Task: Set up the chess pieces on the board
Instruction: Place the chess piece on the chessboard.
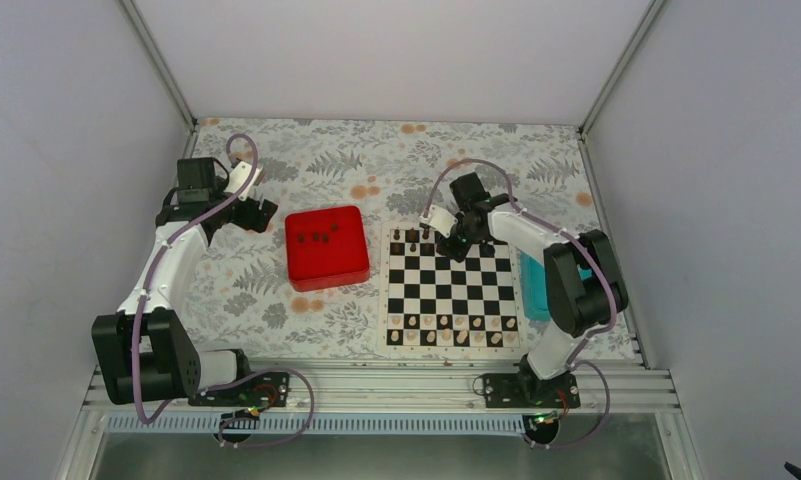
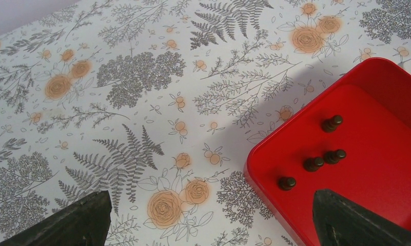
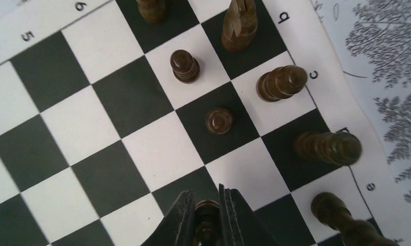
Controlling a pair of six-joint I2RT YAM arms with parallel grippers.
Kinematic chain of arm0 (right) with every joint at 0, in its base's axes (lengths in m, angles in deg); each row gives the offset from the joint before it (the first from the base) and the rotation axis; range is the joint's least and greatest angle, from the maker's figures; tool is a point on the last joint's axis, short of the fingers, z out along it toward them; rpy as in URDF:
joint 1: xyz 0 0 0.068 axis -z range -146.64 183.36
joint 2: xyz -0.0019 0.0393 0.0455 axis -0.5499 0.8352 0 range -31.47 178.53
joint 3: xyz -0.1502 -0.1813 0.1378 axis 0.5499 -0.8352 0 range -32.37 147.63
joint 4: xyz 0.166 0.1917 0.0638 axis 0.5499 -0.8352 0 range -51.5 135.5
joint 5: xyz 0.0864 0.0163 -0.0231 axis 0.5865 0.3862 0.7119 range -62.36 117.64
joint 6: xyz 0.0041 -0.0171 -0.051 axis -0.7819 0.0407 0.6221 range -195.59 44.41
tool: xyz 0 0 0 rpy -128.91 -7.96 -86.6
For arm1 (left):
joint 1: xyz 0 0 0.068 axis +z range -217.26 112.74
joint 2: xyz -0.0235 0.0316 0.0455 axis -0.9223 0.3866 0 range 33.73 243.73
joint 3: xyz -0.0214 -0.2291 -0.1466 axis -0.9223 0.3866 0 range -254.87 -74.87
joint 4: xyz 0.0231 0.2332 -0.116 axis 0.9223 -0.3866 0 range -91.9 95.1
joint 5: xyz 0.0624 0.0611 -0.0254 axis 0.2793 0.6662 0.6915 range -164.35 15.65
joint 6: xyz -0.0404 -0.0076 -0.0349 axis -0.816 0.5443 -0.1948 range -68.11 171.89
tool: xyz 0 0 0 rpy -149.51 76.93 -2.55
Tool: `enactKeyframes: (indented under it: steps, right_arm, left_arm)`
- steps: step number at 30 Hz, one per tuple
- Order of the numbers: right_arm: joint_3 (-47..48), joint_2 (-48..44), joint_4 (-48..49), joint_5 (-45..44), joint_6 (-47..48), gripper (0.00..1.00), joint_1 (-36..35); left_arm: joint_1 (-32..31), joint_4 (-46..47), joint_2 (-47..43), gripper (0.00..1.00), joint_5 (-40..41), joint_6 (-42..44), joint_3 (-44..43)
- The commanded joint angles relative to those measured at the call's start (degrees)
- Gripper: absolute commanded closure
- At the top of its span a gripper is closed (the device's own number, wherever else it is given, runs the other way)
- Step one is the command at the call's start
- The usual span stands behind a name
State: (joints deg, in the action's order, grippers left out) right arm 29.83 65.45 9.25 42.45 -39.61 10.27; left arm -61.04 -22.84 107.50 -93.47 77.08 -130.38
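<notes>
Four chess pieces [image 2: 314, 164] in red tray [image 2: 383, 128]; left jaws wide, empty; wrist-only: right jaws tight around another.

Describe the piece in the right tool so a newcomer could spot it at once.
Find the board and look at its far edge, where the dark pieces stand. The right tool reaches down there, shut on one small dark piece. Its neighbours all stand free on their squares; this is the only one that is gripped.
</notes>
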Motion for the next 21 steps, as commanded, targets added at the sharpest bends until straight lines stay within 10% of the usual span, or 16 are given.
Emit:
enactKeyframes:
  steps: [1, 21]
  right_arm:
    - [1.27, 2.77, 2.45, 1.19, 0.78, 0.95, 0.74]
    - [3.55, 7.85, 4.40, -1.09, -0.17, 0.95, 1.25]
  left_arm:
    - [-0.07, 1.29, -0.31, 0.03, -0.49, 0.10, -0.17]
    - [-0.07, 3.06, 0.46, 0.03, -1.09, 1.16, 1.69]
